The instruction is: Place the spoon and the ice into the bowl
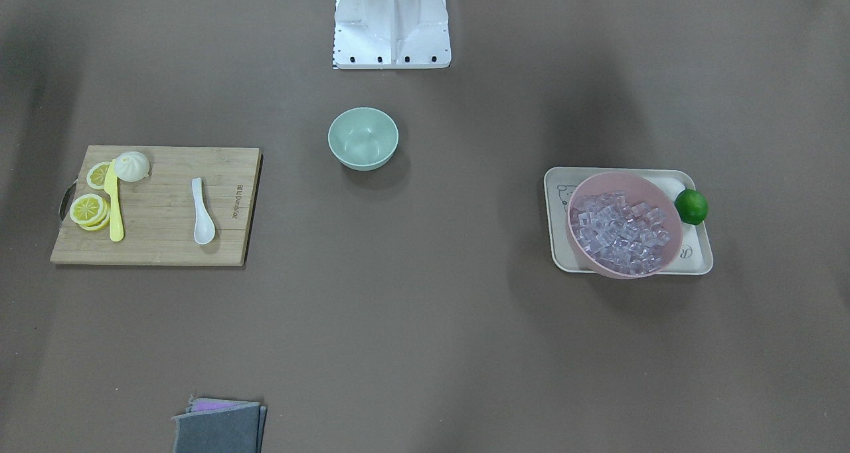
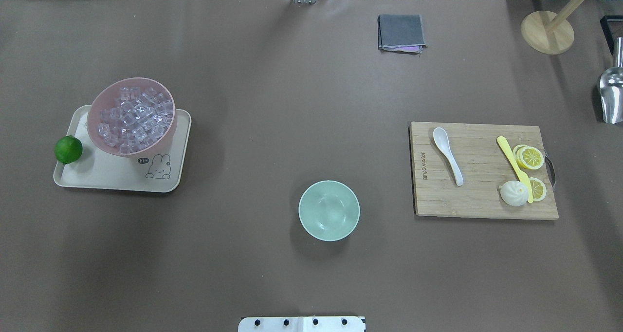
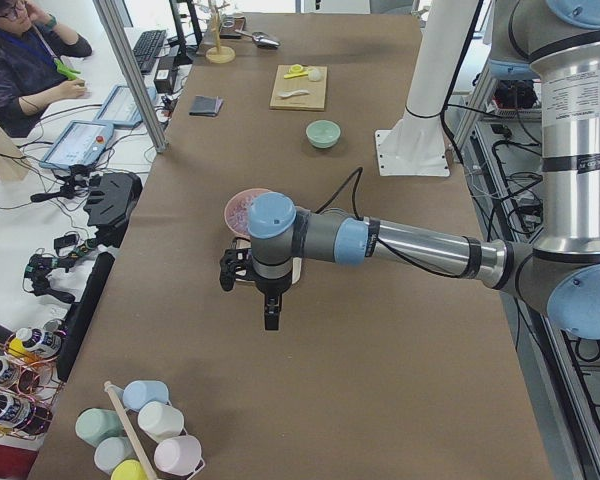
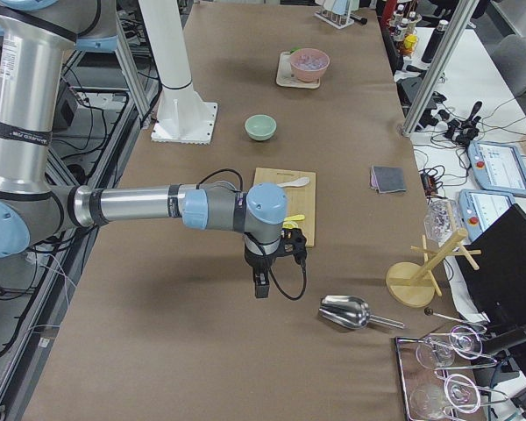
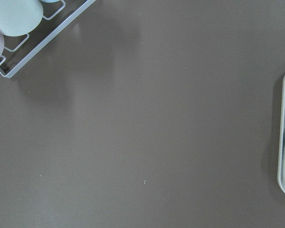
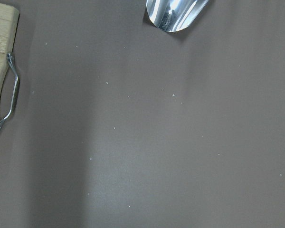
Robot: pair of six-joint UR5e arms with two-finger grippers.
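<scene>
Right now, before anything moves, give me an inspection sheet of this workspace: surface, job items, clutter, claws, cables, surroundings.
Surface: brown table, no spills seen.
Job's things: spoon lies on the cutting board; ice fills the pink bowl on the tray; green bowl empty, mid-table.
Clutter: lime, yellow knife, lemon slices, bun, folded cloth, metal scoop.
Claws: left claw and right claw hang over bare table; open or shut cannot be told.
Cables: a cable loops off each wrist.
Surroundings: operator seated beside the table.
</scene>
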